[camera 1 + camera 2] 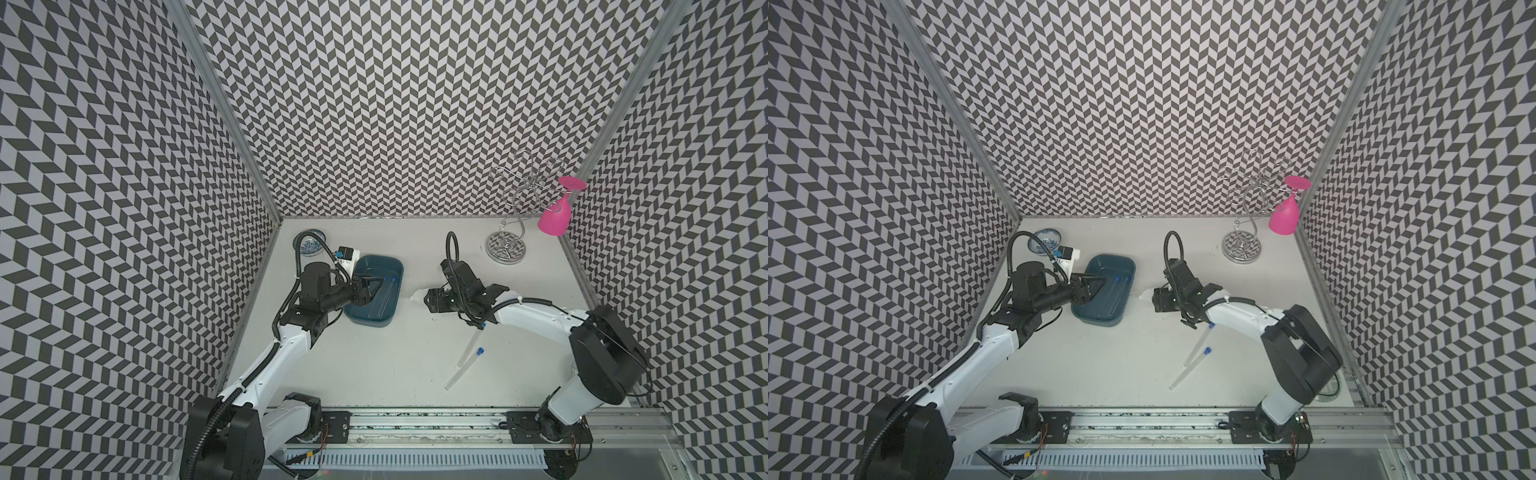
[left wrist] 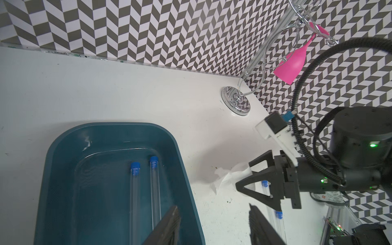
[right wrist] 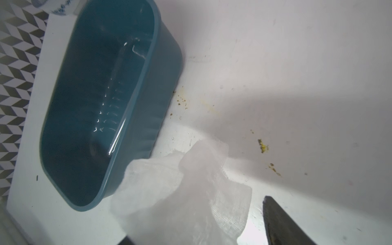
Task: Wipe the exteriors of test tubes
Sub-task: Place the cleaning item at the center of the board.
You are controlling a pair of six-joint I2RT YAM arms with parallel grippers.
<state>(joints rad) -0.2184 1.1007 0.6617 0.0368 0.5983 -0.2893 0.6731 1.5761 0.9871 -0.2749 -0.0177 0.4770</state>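
Both pairs of jaws stand apart. The left gripper [image 2: 213, 209] is empty and the right gripper [image 2: 243, 176] is spread around a loose wipe. On the white table [image 1: 395, 365] sits a blue tray [image 1: 365, 322] of water, with the left gripper over it. The white wipe [image 3: 186, 191] lies just beside the tray. Two test tubes [image 2: 134, 201] lie side by side in the tray's water. Two more test tubes [image 1: 471, 345] lie on the table by the right arm, well apart from the tray.

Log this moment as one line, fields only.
left gripper: open above tub | right gripper: open at wipe | test tubes in tub: two, side by side | test tubes on table: two
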